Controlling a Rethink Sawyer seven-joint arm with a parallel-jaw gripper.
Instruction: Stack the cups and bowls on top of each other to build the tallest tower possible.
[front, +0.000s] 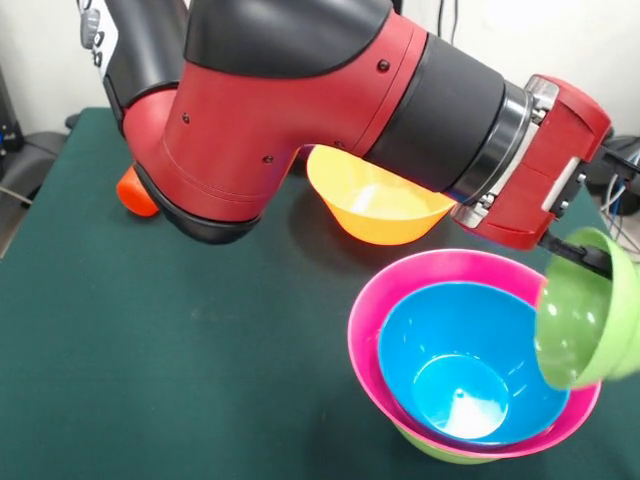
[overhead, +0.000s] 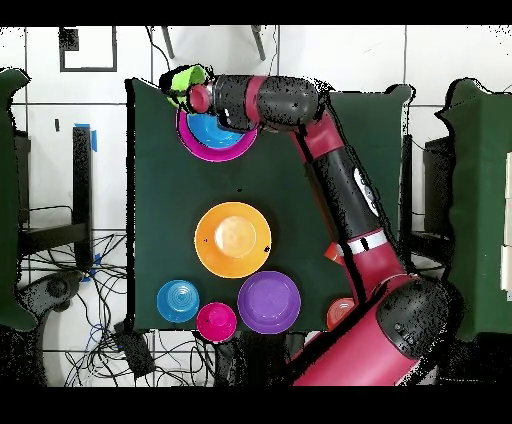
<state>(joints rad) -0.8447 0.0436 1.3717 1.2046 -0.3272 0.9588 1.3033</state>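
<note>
The tower stands at the front right in the front view. A green bowl (front: 432, 448) is lowest, the big pink bowl (front: 362, 318) sits in it, and a blue bowl (front: 440, 335) sits in the pink one. My gripper (front: 588, 260) is shut on the rim of another green bowl (front: 592, 315). It holds this bowl tilted on its side in the air, just right of the tower's rim. In the overhead view the held green bowl (overhead: 184, 80) is at the table's far left corner, beside the pink bowl (overhead: 205, 152).
The large orange bowl (front: 380, 205) (overhead: 232, 240) stands mid-table behind the tower. The purple bowl (overhead: 269, 301), small magenta bowl (overhead: 216, 321) and small blue bowl (overhead: 178, 300) stand near the robot's side. An orange-red item (front: 135, 192) is half hidden under the arm, and another (overhead: 340, 312) lies by the base.
</note>
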